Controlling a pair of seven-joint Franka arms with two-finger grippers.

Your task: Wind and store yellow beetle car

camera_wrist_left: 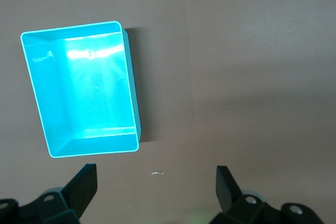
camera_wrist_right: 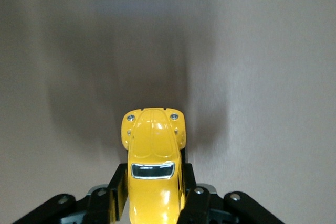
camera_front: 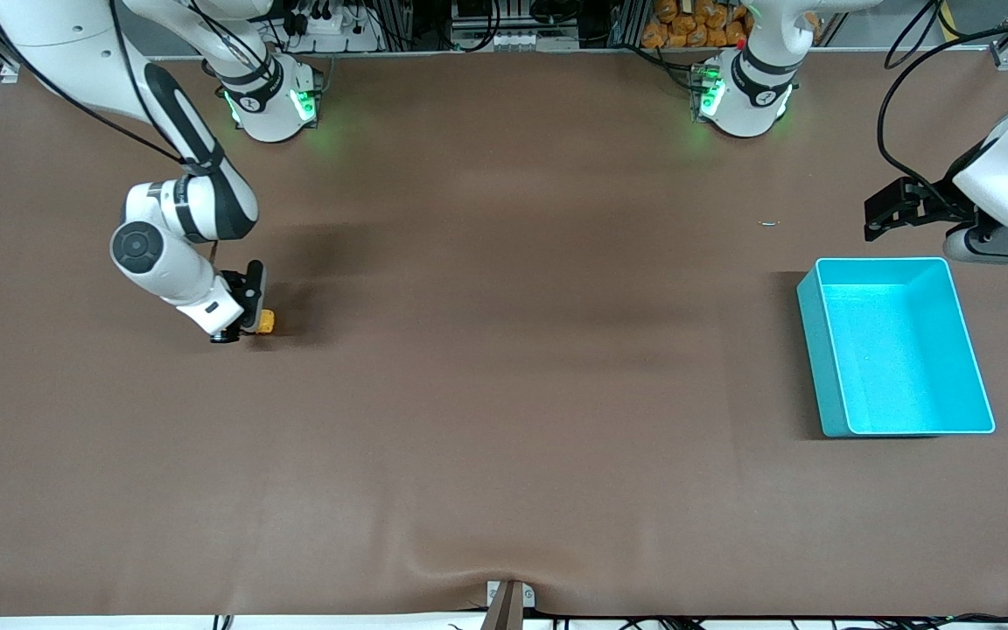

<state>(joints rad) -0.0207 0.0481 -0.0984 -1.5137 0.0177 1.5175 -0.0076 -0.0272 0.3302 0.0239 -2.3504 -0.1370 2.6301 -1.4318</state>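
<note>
The yellow beetle car point(camera_wrist_right: 152, 177) is clamped by its sides between the black fingers point(camera_wrist_right: 195, 195) of my right gripper point(camera_wrist_right: 153, 192), its rounded nose pointing away from the wrist. In the front view the car point(camera_front: 266, 322) peeks out from the right gripper point(camera_front: 252, 320), low at the brown table point(camera_front: 504, 394) toward the right arm's end. My left gripper point(camera_wrist_left: 156, 184) hangs open and empty over bare table beside the turquoise bin point(camera_wrist_left: 81, 90), at the left arm's end point(camera_front: 885, 219).
The turquoise bin point(camera_front: 898, 350) stands empty toward the left arm's end. A small pale scrap point(camera_front: 769, 223) lies on the table farther from the front camera than the bin. The brown cloth bulges slightly at the front edge point(camera_front: 508, 569).
</note>
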